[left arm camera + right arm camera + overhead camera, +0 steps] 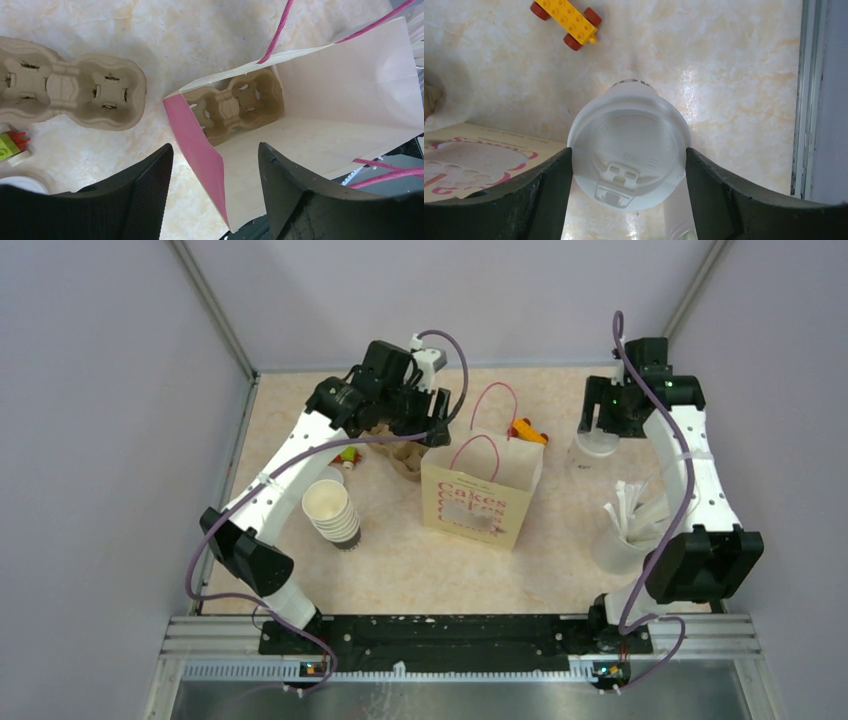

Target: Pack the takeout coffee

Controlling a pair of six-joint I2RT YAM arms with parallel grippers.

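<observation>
The takeout coffee (629, 130), a white cup with a round plastic lid, is held in the air over the back right of the table (597, 447). My right gripper (628, 150) is shut on it, one finger pressed against each side of the lid. The paper bag (480, 495) stands upright and open in the middle, with a pulp cup carrier (232, 107) at its bottom. My left gripper (215, 147) hangs open over the bag's left end. The bag's pink side wall (200, 145) rises between its fingers with a gap on each side.
A second pulp carrier (70, 90) lies left of the bag. A stack of cream cups (332, 510) sits front left and a cup of white sticks (625, 540) front right. A yellow toy car (566, 20) lies behind the bag, a green toy (9, 145) at the left.
</observation>
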